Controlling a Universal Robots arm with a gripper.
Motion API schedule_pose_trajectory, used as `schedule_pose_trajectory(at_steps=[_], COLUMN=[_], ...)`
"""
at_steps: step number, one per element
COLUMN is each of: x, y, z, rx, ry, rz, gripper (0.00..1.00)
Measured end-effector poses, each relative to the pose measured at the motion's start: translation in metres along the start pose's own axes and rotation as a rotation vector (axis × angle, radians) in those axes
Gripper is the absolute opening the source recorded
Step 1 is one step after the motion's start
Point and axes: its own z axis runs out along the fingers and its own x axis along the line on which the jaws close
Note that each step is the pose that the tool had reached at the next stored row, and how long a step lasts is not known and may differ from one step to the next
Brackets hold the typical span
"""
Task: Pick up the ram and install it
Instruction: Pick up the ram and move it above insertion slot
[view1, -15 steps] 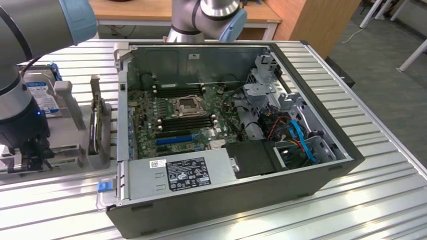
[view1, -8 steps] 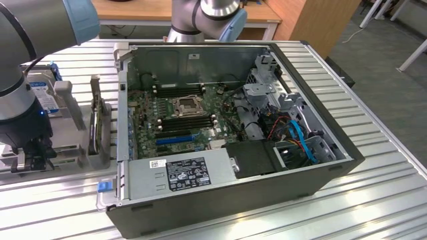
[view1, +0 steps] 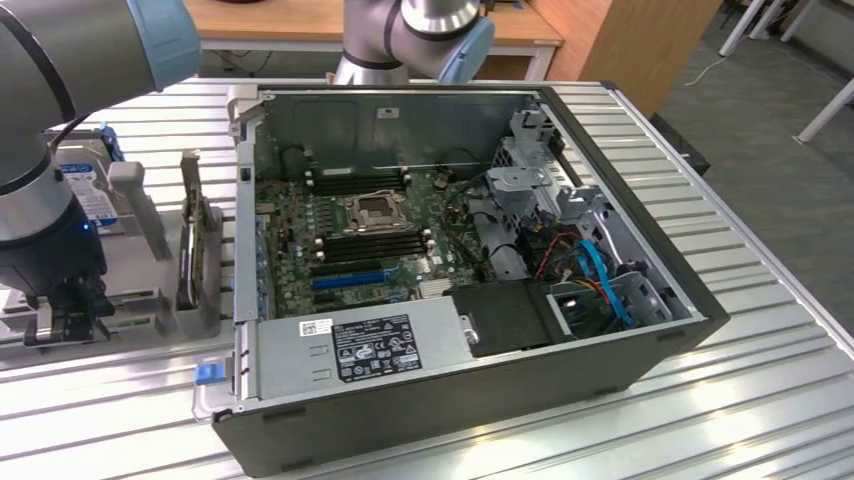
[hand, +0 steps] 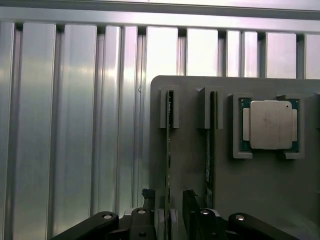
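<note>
A thin green ram stick (hand: 169, 145) stands on edge in a slot of the grey holder plate (hand: 190, 170). My gripper (hand: 168, 206) is open, low over the plate. Its two dark fingers (hand: 148, 199) straddle the near end of that stick with a small gap on each side. A second ram stick (hand: 211, 145) stands in the neighbouring slot. In the exterior view my gripper (view1: 64, 312) hangs down over the holder at that view's left, beside the open computer case (view1: 641, 370). Black memory slots (view1: 380, 246) lie next to the processor socket (view1: 371, 210) on the motherboard.
A processor chip (hand: 270, 125) sits in a recess of the holder plate. A dark expansion card (view1: 200, 250) and a hard drive with a blue label (view1: 91, 195) stand upright in the holder. The power supply (view1: 367, 345) and blue cables (view1: 601, 280) fill the case's front.
</note>
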Motion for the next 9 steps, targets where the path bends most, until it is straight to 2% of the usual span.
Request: schedule_pose_trajectory(at_steps=[9], x=[0.0020], y=[0.0000], z=[0.0007], rx=[0.0001], ry=[-0.0001], rz=[0.000], gripper=[0.36])
